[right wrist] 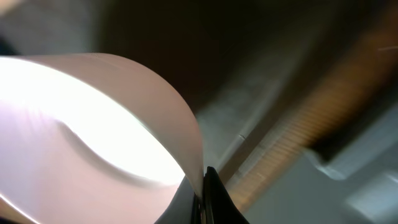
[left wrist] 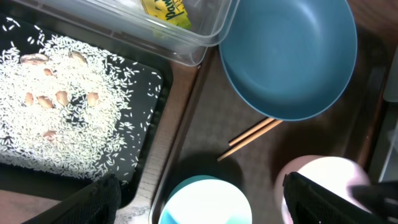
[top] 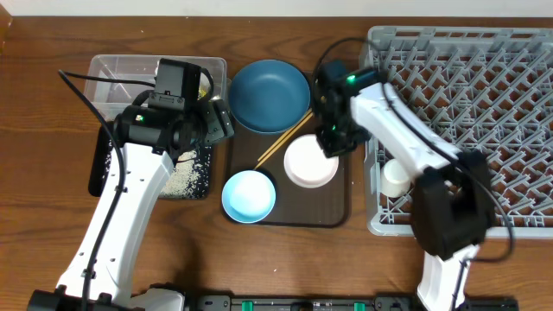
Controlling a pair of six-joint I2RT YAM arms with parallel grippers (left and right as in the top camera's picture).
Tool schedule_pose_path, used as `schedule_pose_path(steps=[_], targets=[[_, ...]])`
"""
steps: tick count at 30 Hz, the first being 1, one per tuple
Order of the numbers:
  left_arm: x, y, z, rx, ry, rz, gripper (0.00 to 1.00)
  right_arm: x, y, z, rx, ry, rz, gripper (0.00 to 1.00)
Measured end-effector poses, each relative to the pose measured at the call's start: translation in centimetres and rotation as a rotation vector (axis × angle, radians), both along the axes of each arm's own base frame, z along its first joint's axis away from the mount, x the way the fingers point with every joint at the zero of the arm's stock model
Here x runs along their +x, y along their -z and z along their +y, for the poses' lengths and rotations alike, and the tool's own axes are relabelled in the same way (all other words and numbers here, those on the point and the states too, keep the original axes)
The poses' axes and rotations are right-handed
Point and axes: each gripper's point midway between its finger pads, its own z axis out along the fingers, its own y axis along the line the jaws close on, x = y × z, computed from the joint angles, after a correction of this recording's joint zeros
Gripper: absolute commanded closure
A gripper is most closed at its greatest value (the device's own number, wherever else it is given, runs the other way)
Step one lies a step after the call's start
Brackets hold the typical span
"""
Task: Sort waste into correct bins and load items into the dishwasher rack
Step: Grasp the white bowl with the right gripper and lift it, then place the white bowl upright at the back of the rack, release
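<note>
Right now the white bowl (top: 309, 166) is being lifted above the right half of the brown serving tray (top: 333, 203), and the right tool (top: 332, 138) is closed on its far rim, the thin wall pinched between the fingers. In the right wrist view the pale rim runs straight into the closed fingertips (right wrist: 208, 190); little else there is sharp enough to read.

At the middle of the same tray lie the two wooden chopsticks (top: 285, 138), side by side and slanted, their far ends close to the right tool. The dark-blue plate (top: 269, 95) covers the tray's far end, overhanging its edge. The light-blue bowl (top: 249, 195) stands at the tray's near left corner.

Above the tray's left edge hangs the left tool (left wrist: 202, 199), its fingers spread wide and holding nothing.

Just left of the tray lies the black tray (left wrist: 152, 81), strewn with rice (left wrist: 62, 106) and a few pale brown bits. Left of the tray's far end is the clear tub (top: 121, 73), with the yellow snack wrapper (left wrist: 165, 11) inside.

Just right of the tray stands the grey dishwasher rack (top: 484, 86); the white cup (top: 396, 177) sits in it near the tray side. Everything but the white bowl rests on the wooden table (top: 43, 173).
</note>
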Motion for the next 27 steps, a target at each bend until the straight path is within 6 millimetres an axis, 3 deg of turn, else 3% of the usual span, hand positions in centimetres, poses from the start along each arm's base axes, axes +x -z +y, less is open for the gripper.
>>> schedule_pose_path(steps=[4,6,10,13,17,21,23,27], targets=[[0.0,0.0,0.0,0.0,0.0,0.0,0.14,1.9,-7.4,-1.8,0.033,0.048,-0.196,0.99],[0.0,0.0,0.0,0.0,0.0,0.0,0.14,2.7,-11.6,-3.8,0.022,0.104,-0.328,0.99],[0.0,0.0,0.0,0.0,0.0,0.0,0.14,3.8,-18.1,-10.5,-0.105,0.345,-0.574,0.99],[0.0,0.0,0.0,0.0,0.0,0.0,0.14,5.1,-21.3,-16.4,-0.258,0.584,-0.751,0.99],[0.0,0.0,0.0,0.0,0.0,0.0,0.14,7.2,-23.5,-20.8,-0.417,0.756,-0.917,0.99],[0.0,0.0,0.0,0.0,0.0,0.0,0.13,9.9,-24.2,-22.1,-0.536,0.792,-1.032,0.99],[0.0,0.0,0.0,0.0,0.0,0.001,0.13,12.4,-24.3,-22.5,-0.604,0.783,-1.099,0.99],[0.0,0.0,0.0,0.0,0.0,0.0,0.13,16.3,-21.9,-22.3,-0.73,0.686,-1.12,0.99]])
